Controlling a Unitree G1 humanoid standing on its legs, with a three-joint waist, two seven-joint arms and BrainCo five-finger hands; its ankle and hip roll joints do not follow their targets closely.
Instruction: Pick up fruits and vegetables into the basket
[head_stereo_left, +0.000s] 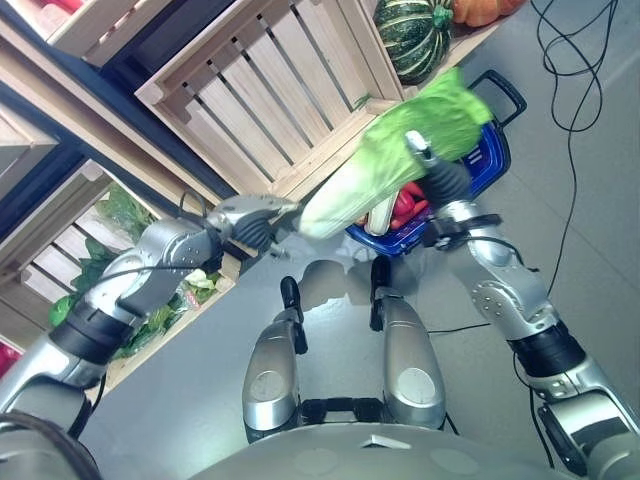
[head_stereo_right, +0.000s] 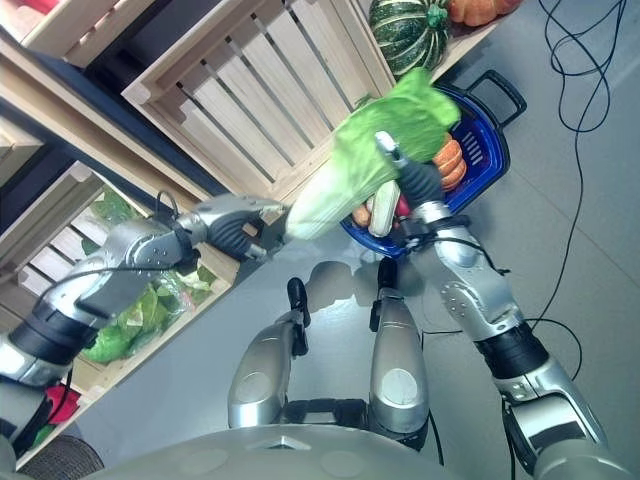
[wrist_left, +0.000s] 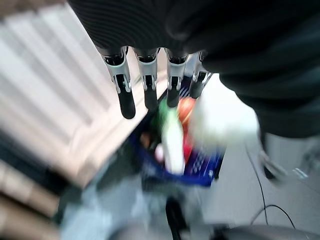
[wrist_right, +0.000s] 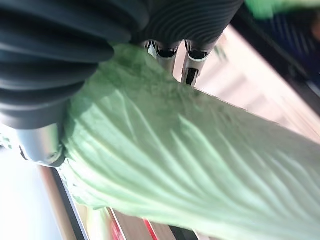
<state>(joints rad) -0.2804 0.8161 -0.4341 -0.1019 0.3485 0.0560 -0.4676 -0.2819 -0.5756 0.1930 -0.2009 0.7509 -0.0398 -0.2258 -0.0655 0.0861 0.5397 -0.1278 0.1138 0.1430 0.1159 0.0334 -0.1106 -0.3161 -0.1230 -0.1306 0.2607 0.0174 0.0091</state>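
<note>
A long napa cabbage (head_stereo_left: 400, 150), pale at the stem and bright green at the leaves, hangs slanted over the blue basket (head_stereo_left: 493, 152). My right hand (head_stereo_left: 445, 182) is shut on its leafy half; in the right wrist view the ribbed leaves (wrist_right: 190, 165) press against the palm with the fingers (wrist_right: 192, 67) wrapped behind them. My left hand (head_stereo_left: 255, 222) is open beside the white stem end, its fingers (wrist_left: 146, 82) straight and holding nothing. The basket (wrist_left: 200, 167) holds red, orange and white produce and sits on the floor by the crates.
Slatted wooden crates (head_stereo_left: 270, 90) stand on a shelf just behind the cabbage. A striped green pumpkin (head_stereo_left: 412, 35) and an orange pumpkin (head_stereo_left: 482, 8) lie at the shelf's far end. Leafy greens (head_stereo_left: 110, 225) fill a lower crate beside my left arm.
</note>
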